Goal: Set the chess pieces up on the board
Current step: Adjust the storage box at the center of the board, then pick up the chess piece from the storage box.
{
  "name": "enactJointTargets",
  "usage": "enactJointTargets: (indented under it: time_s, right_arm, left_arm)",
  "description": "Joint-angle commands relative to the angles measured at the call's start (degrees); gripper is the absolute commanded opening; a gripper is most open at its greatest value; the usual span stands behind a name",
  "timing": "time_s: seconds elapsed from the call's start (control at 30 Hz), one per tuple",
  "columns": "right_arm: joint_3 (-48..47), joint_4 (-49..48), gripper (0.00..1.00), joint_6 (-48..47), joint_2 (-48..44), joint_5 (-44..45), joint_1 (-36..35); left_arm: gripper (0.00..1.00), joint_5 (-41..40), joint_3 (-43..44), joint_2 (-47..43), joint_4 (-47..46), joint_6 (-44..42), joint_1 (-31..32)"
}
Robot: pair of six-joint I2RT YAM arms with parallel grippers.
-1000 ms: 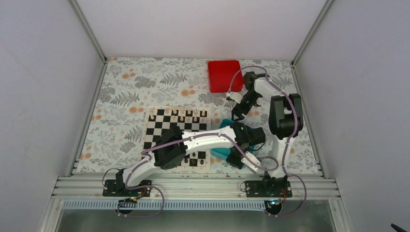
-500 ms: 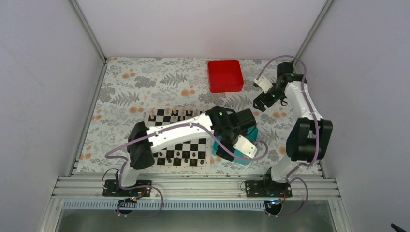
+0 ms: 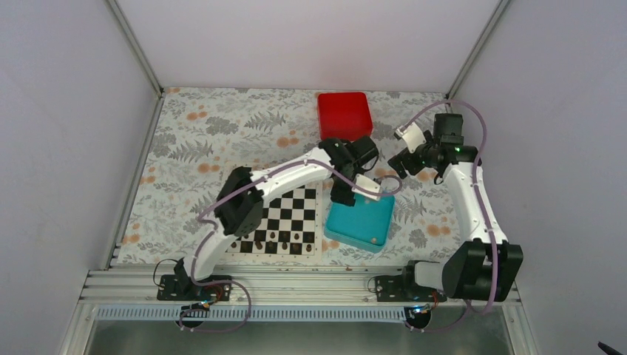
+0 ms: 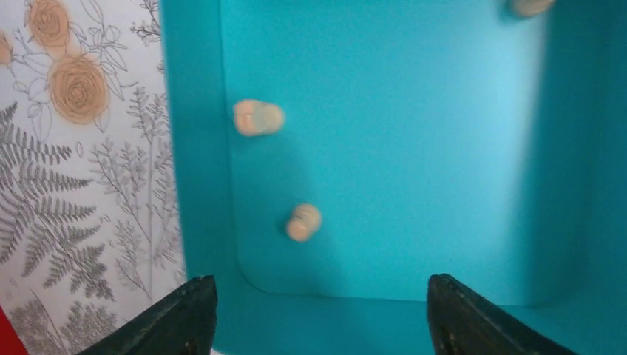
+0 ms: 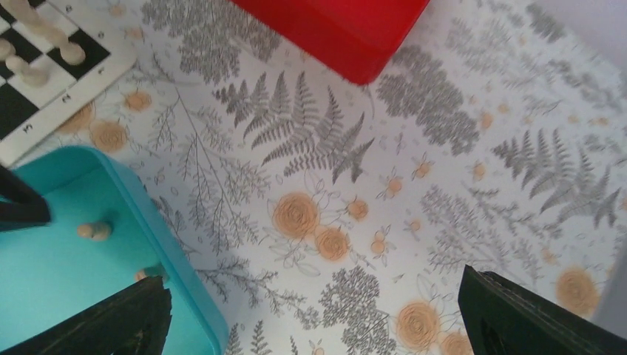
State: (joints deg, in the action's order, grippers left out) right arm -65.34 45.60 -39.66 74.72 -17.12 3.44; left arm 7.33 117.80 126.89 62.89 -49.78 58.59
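The board (image 3: 290,216) lies at centre, its far rows hidden under my left arm. In the right wrist view its corner (image 5: 33,122) carries pale chess pieces (image 5: 70,52). More pale pieces (image 4: 258,117) (image 4: 304,222) lie loose in the teal tray (image 4: 196,148). My left gripper (image 3: 345,194) (image 4: 322,319) hangs over the tray's far left corner, open, with nothing between its fingers. Farther back and to the right, my right gripper (image 3: 397,164) (image 5: 318,322) is open over the flowered cloth, holding nothing.
The teal tray (image 3: 360,222) sits right of the board. A red box (image 3: 344,115) (image 5: 333,29) stands at the back. Dark pieces (image 3: 277,238) line the board's near rows. White walls close in the table on three sides.
My left arm swung from the tray's near side to its far edge and its gripper opened. My right arm pulled back and to the right, away from the tray.
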Motion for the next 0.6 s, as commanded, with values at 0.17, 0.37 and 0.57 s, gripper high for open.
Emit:
enactJointTargets:
  time_s: [0.17, 0.37, 0.57]
  right_arm:
    - [2.57, -6.64, 1.0, 3.55, -3.16, -4.08, 0.33]
    - [3.69, -8.2, 1.0, 4.9, -3.09, -4.96, 0.55]
    - [5.1, -9.35, 1.0, 5.57, -3.11, -6.26, 0.6]
  left_arm:
    - [0.5, 0.99, 20.89, 15.62, 10.43, -3.17, -0.82]
    - [0.39, 0.12, 20.83, 17.2, 10.84, -3.55, -0.76]
    - [0.38, -2.96, 15.18, 15.39, 6.68, -3.15, -0.84]
